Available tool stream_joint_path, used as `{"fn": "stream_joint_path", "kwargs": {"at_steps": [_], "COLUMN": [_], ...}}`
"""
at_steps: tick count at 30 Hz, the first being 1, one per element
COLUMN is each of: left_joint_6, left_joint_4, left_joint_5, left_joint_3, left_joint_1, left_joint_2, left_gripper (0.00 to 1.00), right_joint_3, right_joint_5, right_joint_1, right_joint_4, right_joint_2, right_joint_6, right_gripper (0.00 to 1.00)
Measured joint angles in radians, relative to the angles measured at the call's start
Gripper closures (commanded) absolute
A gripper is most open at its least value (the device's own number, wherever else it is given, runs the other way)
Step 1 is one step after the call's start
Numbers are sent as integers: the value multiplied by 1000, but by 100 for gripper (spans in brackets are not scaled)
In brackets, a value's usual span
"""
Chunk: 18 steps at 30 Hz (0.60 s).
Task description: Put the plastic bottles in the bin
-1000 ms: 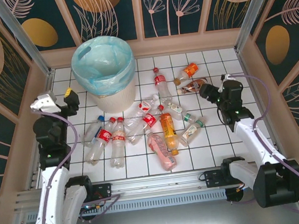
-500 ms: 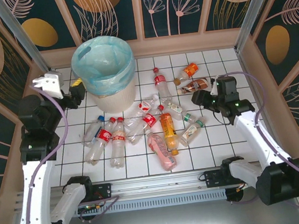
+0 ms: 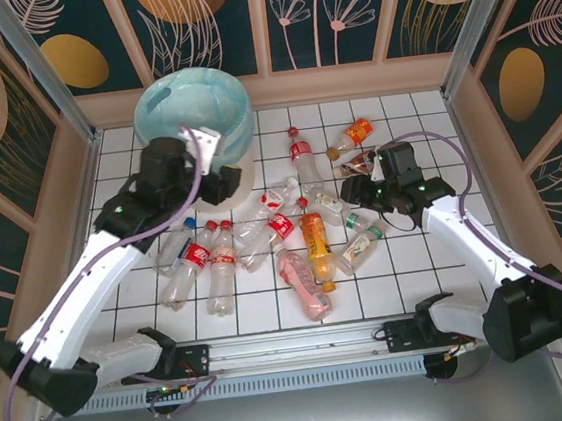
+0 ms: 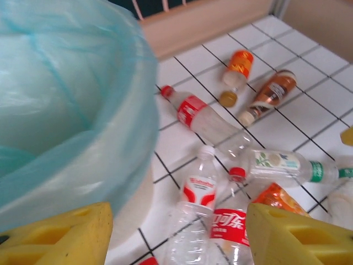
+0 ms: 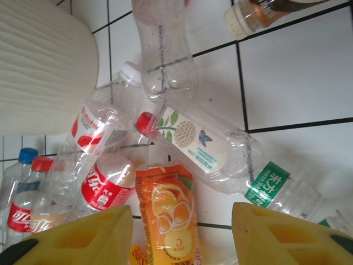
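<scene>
1. The bin (image 3: 235, 103) stands at the far left of the tiled table (image 3: 409, 279). A blue-green bag (image 4: 66, 110) is folded over its rim, and its cream wall (image 5: 38, 66) shows in the right wrist view.
2. The plastic bottles (image 3: 281, 226) lie on their sides on the tiles, scattered in front of the bin and to its right.
3. A row of red-labelled bottles (image 3: 206, 259) lies nearest the left arm. An orange juice bottle (image 3: 315, 247) and a pink bottle (image 3: 304, 283) lie side by side in the middle.
4. Farther back, a red-capped clear bottle (image 3: 303, 158) lies near an orange-labelled bottle (image 3: 354, 134) and a brown bottle (image 3: 364, 161).
5. The left gripper (image 3: 222, 183) hangs just beside the bin's near wall. Its yellow fingers (image 4: 55, 234) stand apart with nothing between them — released and holding no bottle.
6. The right gripper (image 3: 351, 191) sits low over the right side of the heap, just beside the brown bottle (image 5: 259, 11).
7. Its fingers (image 5: 287, 234) are parted and grasp nothing. Below the gap lies the orange juice bottle (image 5: 168, 212), and just beyond it lies a clear bottle with a green band (image 5: 207, 148).
</scene>
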Motion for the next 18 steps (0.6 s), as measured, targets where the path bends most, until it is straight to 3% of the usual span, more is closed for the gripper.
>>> {"fn": "stream_joint_path", "kwargs": {"at_steps": [6, 9, 18], "left_joint_6": [-43, -71, -198], "left_joint_4": [-15, -4, 67], "left_joint_5": [-3, 6, 46], "left_joint_3": [100, 137, 213], "left_joint_1": [-80, -82, -82], "left_joint_2": [204, 288, 372], "left_gripper": [40, 36, 33], "right_joint_3": [18, 35, 300], "right_joint_5": [58, 63, 78], "right_joint_1": [0, 0, 24], "right_joint_4": [-6, -6, 43], "right_joint_2": [0, 15, 389], "right_joint_6": [1, -4, -65], "right_gripper": [52, 49, 35]}}
